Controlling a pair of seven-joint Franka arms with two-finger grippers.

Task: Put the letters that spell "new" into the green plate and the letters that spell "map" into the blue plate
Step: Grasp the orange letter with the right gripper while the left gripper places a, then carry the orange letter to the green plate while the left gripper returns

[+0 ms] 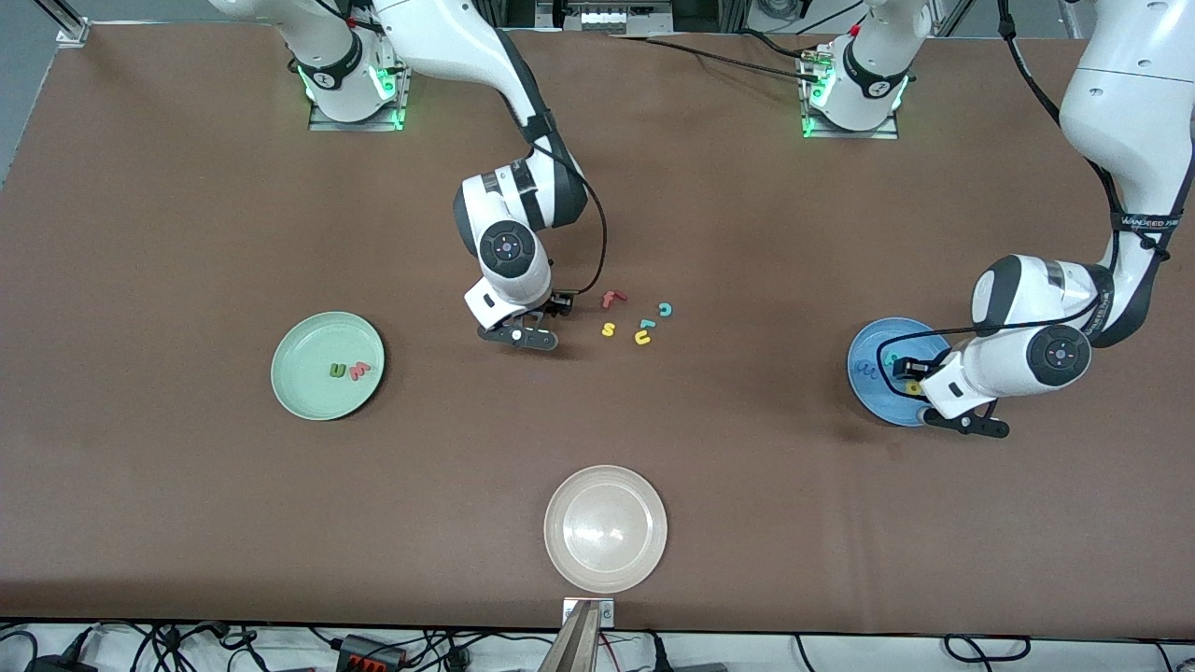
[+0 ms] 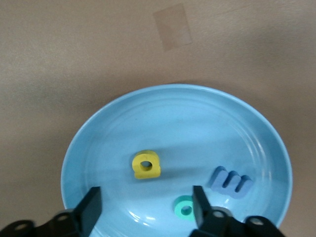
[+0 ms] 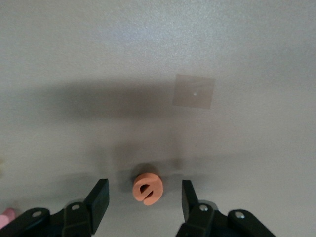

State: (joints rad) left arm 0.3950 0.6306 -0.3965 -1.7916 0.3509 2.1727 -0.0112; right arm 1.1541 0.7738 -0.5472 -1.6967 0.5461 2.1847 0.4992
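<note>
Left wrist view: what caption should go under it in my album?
Open left gripper over the blue plate holding the yellow a, blue m and teal p.

A brown table (image 1: 187, 523) fills nearly the whole front view, its matte top evenly lit from overhead. Black cables (image 1: 168, 644) and a power strip (image 1: 369, 651) lie tangled on the pale floor along its nearer edge, where a small metal bracket (image 1: 587, 612) is fixed at mid-length.

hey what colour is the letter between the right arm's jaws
Orange, the e; the right wrist view shows it best.
</note>
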